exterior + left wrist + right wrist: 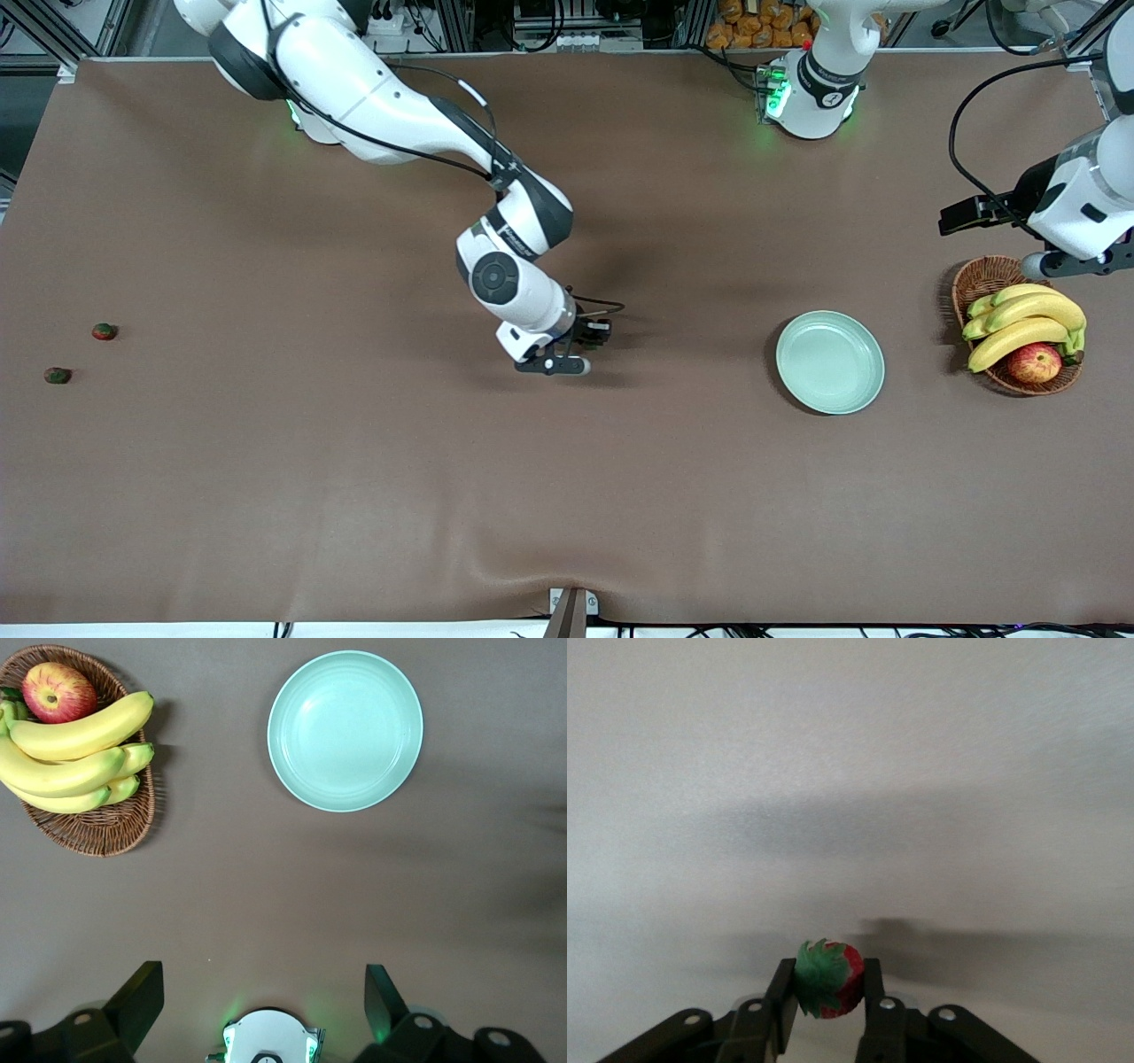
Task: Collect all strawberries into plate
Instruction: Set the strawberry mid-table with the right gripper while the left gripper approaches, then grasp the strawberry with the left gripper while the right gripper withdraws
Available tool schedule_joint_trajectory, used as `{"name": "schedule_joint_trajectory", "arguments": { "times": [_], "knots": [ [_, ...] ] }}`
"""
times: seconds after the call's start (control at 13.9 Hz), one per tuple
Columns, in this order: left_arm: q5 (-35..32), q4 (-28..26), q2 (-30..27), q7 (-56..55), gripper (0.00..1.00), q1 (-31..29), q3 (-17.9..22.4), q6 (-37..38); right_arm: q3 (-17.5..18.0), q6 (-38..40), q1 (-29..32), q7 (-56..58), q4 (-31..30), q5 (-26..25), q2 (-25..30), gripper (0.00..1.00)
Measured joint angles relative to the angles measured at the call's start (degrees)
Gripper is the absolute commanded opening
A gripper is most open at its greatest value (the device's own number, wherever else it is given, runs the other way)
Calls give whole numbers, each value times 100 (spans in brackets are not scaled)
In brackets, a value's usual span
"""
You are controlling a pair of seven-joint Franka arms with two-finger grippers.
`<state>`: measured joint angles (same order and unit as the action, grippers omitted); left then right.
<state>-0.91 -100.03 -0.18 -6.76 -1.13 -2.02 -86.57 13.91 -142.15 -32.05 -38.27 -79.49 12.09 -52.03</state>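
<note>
My right gripper hangs low over the middle of the table, opening around one strawberry, red with a green cap, still between both fingers. Two more strawberries lie on the brown table at the right arm's end. The pale mint-green plate sits bare toward the left arm's end. My left gripper waits high above the table near the basket, open, nothing between its fingers.
A brown wicker basket with bananas and a red-yellow apple stands beside the plate at the left arm's end. A brown cloth covers the whole table.
</note>
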Motion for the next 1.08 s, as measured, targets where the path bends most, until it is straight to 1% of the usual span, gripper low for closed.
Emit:
{"name": "schedule_joint_trajectory", "arguments": {
  "times": [0.14, 0.29, 0.43, 0.51, 0.65, 0.79, 0.94, 1.08],
  "knots": [
    [20, -75, 47, 0, 100, 43, -56, -151, -67, 7, -32, -40, 167, -5, -55, 100],
    [339, -106, 204, -5, 100, 142, -136, -445, -136, 73, 9, -44, 327, -6, -26, 100],
    [604, -119, 467, -166, 100, 348, -199, -827, -204, 457, 215, -49, 437, -11, 137, 100],
    [632, -121, 618, -472, 100, 548, -236, -1065, -235, 770, 414, -47, 483, -28, 283, 100],
    [638, -117, 971, -1297, 100, 1154, -277, -1681, -271, 1415, 1049, 130, 521, -118, 668, 100],
    [639, -12, 1449, -2499, 100, 1830, -296, -2294, -303, 2063, 1850, 568, 525, -289, 988, 100],
    [638, 324, 1995, -3794, 100, 2421, -306, -2546, -311, 2554, 2702, 1101, 523, -530, 1142, 100],
    [561, 780, 2573, -4877, 100, 2938, -304, -2716, -305, 2964, 3434, 1547, 520, -961, 1182, 100]
  ]
}}
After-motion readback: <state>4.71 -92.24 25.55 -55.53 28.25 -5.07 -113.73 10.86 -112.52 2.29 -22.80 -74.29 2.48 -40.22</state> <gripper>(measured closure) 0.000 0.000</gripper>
